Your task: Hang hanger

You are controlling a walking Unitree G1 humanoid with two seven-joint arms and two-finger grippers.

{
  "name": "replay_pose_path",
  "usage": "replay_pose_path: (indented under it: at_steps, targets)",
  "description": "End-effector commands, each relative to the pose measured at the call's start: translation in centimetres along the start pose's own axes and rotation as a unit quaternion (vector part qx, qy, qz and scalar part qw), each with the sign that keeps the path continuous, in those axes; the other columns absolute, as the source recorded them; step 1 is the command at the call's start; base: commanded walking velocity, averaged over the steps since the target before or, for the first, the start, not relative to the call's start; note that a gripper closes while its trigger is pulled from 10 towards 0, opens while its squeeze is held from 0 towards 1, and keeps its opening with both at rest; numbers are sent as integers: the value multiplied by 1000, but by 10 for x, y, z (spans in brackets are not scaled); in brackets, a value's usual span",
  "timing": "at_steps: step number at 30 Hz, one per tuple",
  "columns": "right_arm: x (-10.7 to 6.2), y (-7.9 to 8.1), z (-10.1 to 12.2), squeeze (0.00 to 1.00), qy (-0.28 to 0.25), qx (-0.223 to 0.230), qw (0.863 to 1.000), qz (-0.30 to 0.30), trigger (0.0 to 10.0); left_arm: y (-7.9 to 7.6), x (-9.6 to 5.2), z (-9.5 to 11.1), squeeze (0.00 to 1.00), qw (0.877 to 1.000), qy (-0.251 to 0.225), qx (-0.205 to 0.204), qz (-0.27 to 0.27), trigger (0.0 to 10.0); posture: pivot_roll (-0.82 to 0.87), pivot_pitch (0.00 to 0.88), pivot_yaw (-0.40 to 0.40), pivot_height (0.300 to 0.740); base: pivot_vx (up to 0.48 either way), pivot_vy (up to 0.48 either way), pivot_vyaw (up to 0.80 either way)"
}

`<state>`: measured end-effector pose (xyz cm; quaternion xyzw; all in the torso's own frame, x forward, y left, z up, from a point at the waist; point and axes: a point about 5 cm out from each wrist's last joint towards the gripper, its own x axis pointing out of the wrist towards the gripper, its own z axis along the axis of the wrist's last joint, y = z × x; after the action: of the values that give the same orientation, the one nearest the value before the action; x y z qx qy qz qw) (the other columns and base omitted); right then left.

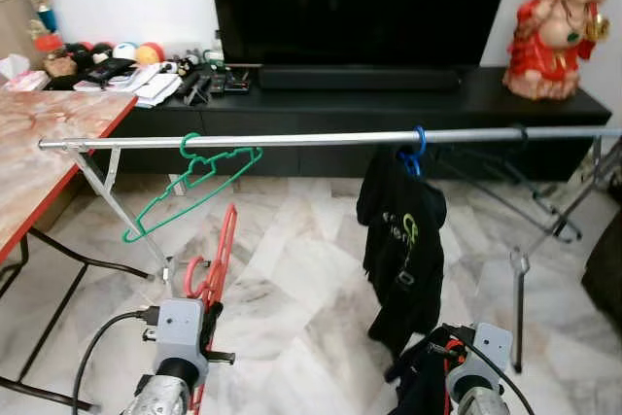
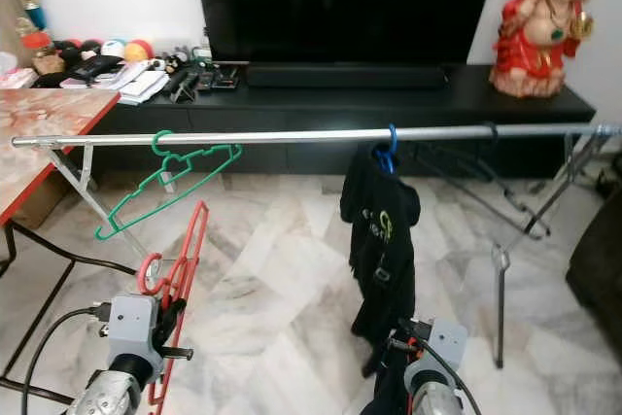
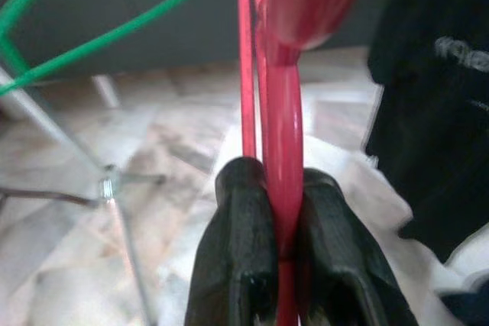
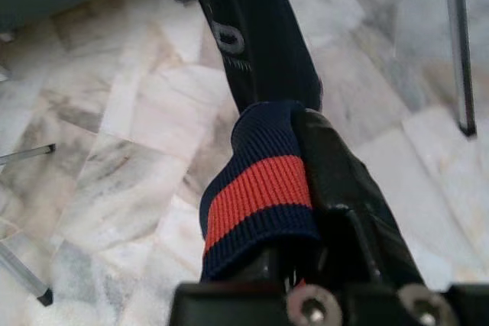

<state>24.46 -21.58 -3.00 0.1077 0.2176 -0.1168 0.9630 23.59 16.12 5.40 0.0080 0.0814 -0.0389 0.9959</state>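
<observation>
The lower part of the red hanger is cut off by the bottom edge of the frame in the left eye view, and its middle part is hidden behind the left gripper. The right gripper is partly covered by a navy cloth with a red stripe, so how far its fingers are open cannot be told.

The red hanger is thin, made of glossy plastic, and is seen standing nearly upright in the lower left of the frame, below the metal rail and not touching it. Its hook is curled to the left. It is held tightly between the 2 black fingers of the left gripper, which are closed on its bar.

The left arm is raised from the lower left corner, with the gripper pointing forward. The right arm is seen at the lower right.

On the rail, 1 green hanger is hung tilted at the left, and 1 black shirt is hung on a blue hook near the centre.
</observation>
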Motion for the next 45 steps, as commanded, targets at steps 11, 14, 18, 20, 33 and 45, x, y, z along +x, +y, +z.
replay_pose_path:
  at_steps: [11, 14, 18, 20, 33, 45]
  targets:
    - [3, 11, 5, 0, -11, 3, 1000, 13, 10000, 6, -1, 1, 0, 1000, 6, 13, -1, 10000, 22, 30, 7, 740, 0, 252, 0]
    - [4, 12, 6, 0, -12, 3, 1000, 14, 10000, 4, -1, 0, 0, 1000, 8, 13, -4, 10000, 22, 30, 6, 740, 0, 0, 0]
    - [4, 12, 6, 0, -13, 4, 1000, 15, 10000, 4, -1, 0, 0, 1000, 8, 14, -7, 10000, 23, 32, 8, 740, 0, 0, 0]
    - [4, 13, 6, 0, -13, 4, 1000, 15, 10000, 4, -2, 0, 0, 1000, 7, 14, -8, 10000, 24, 33, 8, 740, 0, 0, 0]
    - [4, 14, 5, 0, -12, 5, 1000, 15, 10000, 3, -2, 2, 0, 1000, 3, 15, -13, 10000, 26, 34, 10, 740, 0, 0, 0]
    - [4, 14, 6, 0, -13, 5, 1000, 16, 10000, 1, -1, 3, 0, 999, 6, 36, -23, 10000, 27, 35, 12, 740, 0, -158, 0]
